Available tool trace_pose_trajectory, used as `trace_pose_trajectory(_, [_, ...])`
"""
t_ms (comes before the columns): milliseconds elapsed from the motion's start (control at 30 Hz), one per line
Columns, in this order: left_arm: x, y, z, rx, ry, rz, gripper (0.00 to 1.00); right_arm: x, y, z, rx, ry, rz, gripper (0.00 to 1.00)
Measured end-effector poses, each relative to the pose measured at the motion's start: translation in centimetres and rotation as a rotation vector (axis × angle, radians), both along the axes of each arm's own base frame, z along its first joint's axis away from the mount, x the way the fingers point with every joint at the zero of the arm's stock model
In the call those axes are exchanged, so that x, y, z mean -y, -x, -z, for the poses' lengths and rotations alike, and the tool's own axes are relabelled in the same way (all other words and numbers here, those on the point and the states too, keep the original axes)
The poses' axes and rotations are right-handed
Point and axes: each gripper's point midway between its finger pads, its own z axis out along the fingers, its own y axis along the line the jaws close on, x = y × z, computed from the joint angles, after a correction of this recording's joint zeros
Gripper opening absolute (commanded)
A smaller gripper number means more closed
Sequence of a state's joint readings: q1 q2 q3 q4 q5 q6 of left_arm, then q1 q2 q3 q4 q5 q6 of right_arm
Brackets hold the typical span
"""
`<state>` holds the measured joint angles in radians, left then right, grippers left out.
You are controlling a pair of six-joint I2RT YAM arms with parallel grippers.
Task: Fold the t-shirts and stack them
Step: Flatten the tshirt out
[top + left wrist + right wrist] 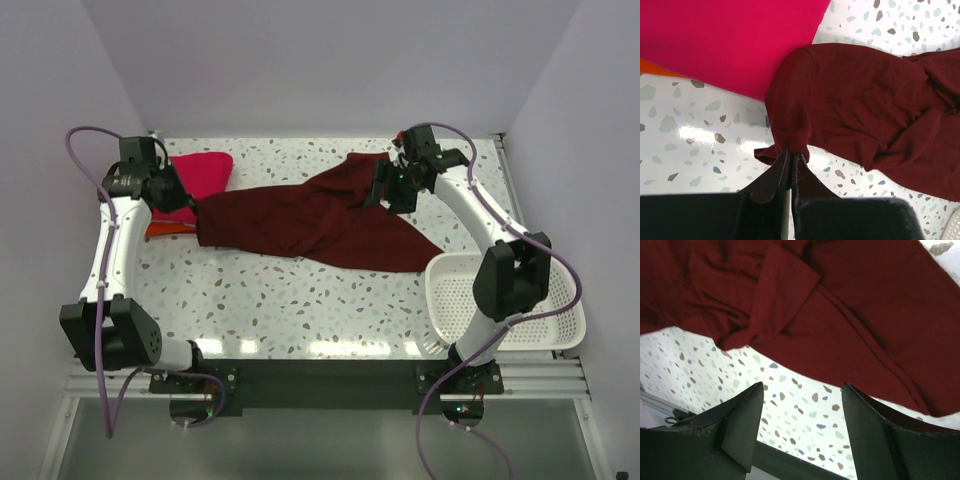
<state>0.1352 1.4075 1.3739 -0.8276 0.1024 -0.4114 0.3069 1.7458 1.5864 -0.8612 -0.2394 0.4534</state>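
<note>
The maroon t-shirt (pixel 310 220) lies rumpled and twisted on the tabletop (pixel 300 300). One end is just beside the folded pink t-shirt (pixel 730 40), and the rest stretches well away from it. The left pincer (pixel 791 157), near the pink t-shirt, is clenched on the maroon hem. The right pincer (pixel 802 386), over the end farthest from the pink t-shirt, stands released with nothing between its jaws.

With only one edge held, a pull would likely drag the cloth in a bunch rather than spread it. It could also shove the cloth into the pink t-shirt and the orange t-shirt (pixel 655 67) showing at its edge, upsetting that stack. So thin a pinch may also slip.
</note>
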Motion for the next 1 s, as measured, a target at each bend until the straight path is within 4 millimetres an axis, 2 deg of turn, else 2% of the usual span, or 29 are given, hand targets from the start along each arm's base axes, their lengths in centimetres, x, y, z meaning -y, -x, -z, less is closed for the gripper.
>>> trace_pose_trajectory(67, [0.2,0.3,0.1,0.003,0.005,0.004,0.00,0.0,-0.8,0.3,0.002,-0.026,0.020,0.65])
trace_pose_trajectory(167, [0.3,0.6,-0.2,0.017,0.009,0.010,0.00,-1.0,-2.2,1.3,0.006,-0.068,0.018,0.63])
trace_pose_trajectory(400, [0.5,0.9,-0.5,0.027,0.012,0.014,0.00,-3.7,-4.0,7.9,-0.094,-0.080,-0.015,0.57])
trace_pose_trajectory(500, [0.5,1.1,-0.3,0.023,0.013,0.014,0.00,-4.2,-4.7,9.8,-0.116,-0.072,-0.021,0.56])
trace_pose_trajectory(633, [0.5,1.2,-0.4,0.024,0.012,0.014,0.00,-4.7,-5.5,11.1,-0.124,-0.065,-0.031,0.54])
trace_pose_trajectory(1000, [0.4,1.7,-0.8,0.031,0.001,0.010,0.00,-5.5,-6.4,13.2,-0.118,-0.061,-0.043,0.51])
